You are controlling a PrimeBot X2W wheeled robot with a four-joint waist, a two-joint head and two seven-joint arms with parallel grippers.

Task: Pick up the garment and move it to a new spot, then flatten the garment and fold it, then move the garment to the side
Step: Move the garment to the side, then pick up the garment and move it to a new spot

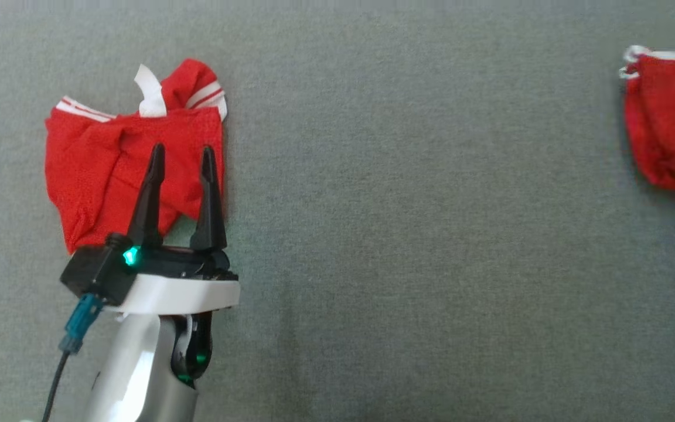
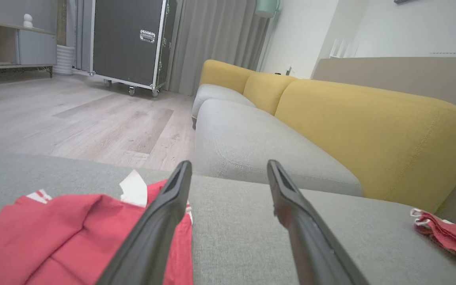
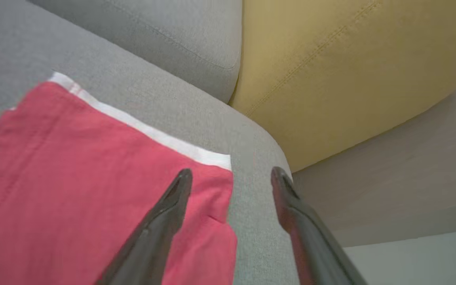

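Red thin fabric, limp: garment [image 1: 97, 176] crumpled, will drape and slip. Pinch at striped hem [image 1: 82, 109]. Left gripper [image 1: 182, 148] jaws apart over it; right gripper [image 3: 232, 171] jaws apart, empty.

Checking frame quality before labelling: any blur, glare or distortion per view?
Head view: flat, even light, no glare, and a faint shadow on the grey cushion to the right of the left gripper. Left wrist view: wide-angle bowing of the sofa, and the near parts of the fingers are soft. Right wrist view: blurred overall, with the red garment and its white hem smeared.
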